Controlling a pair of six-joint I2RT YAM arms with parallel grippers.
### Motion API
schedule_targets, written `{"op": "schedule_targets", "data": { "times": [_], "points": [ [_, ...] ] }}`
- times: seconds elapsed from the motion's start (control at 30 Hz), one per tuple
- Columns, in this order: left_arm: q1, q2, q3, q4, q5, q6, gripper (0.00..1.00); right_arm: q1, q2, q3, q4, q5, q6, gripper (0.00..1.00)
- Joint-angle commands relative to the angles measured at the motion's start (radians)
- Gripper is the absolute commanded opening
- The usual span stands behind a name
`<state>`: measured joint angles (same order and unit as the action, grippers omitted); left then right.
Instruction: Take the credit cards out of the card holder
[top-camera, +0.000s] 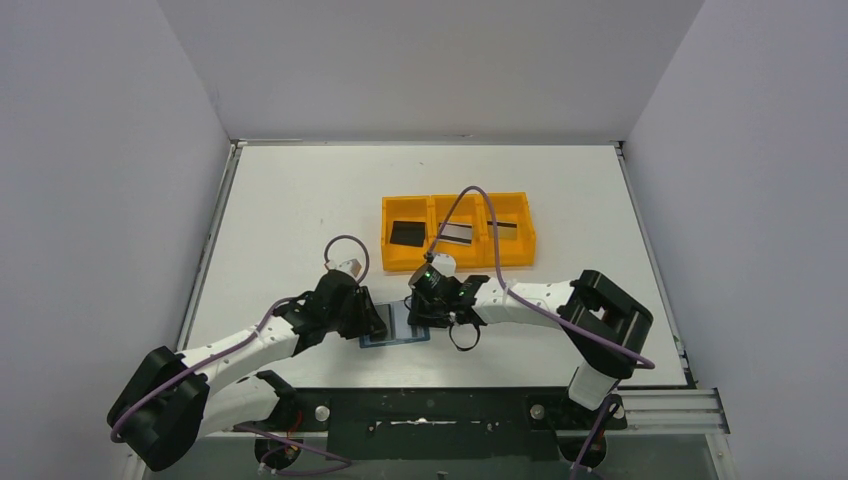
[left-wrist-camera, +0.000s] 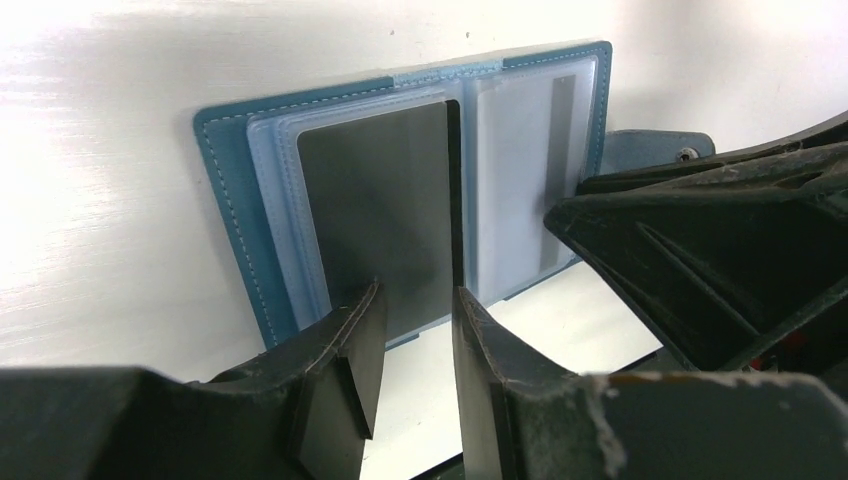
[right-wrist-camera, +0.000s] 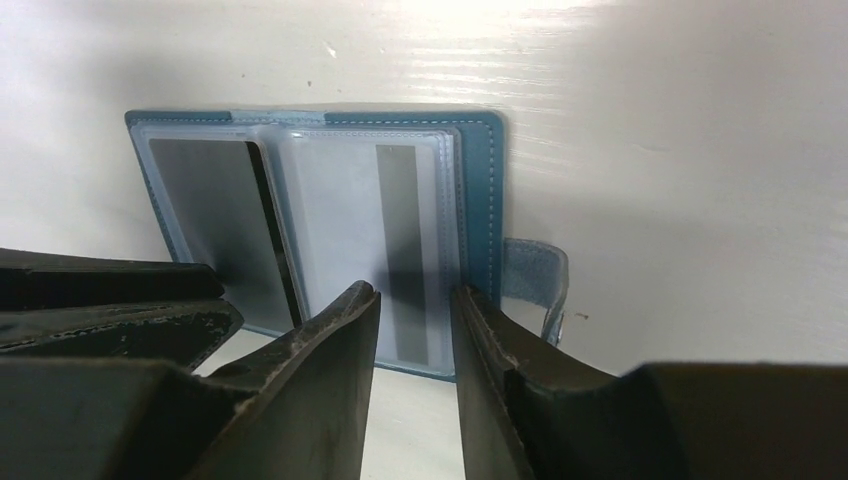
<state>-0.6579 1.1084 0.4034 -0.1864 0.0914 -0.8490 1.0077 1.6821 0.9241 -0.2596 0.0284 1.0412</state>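
The white tabletop (top-camera: 300, 200) is the biggest thing here. Past its middle, toward the far edge, sits an orange tray (top-camera: 400, 260) with three boxes. Each box has one card in it: a black one (top-camera: 407, 233) on the left, a silver one (top-camera: 456, 234) in the middle, and a pale one with a dark stripe (top-camera: 503, 226) on the right. I think those three are done.

Next come the two tools. The left tool (left-wrist-camera: 418, 300) and the right tool (right-wrist-camera: 415, 300) meet close to the near edge of the tabletop, over the card holder. Each tool has its jaws a little way apart. Nothing is pinched between them, as far as the wrist views show.

The card holder (left-wrist-camera: 225, 200) lies flat and open on the tabletop, close to the near edge and about halfway along it. Its long side runs left to right, along that edge. Its small snap tab (right-wrist-camera: 535, 280) sticks out toward the right edge.

Two credit cards are left inside. A black card (left-wrist-camera: 375, 200) is in the left pocket, in front of the left tool. A silver-grey card (right-wrist-camera: 350, 230) with a dark stripe is in the right pocket, in front of the right tool. Their long sides run from the near edge toward the far edge. So about half the job is left. I cannot tell which way the pockets open.
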Motion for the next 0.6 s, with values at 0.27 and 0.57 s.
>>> {"op": "schedule_targets", "data": {
  "times": [0.27, 0.57],
  "points": [
    [0.004, 0.018, -0.031, 0.012, 0.026, 0.023, 0.28, 0.008, 0.002, 0.049, 0.104, -0.079, -0.045, 0.35],
    [0.004, 0.02, -0.036, 0.033, 0.021, 0.012, 0.28, 0.009, -0.039, 0.074, 0.177, -0.122, -0.051, 0.35]
  ]
}}
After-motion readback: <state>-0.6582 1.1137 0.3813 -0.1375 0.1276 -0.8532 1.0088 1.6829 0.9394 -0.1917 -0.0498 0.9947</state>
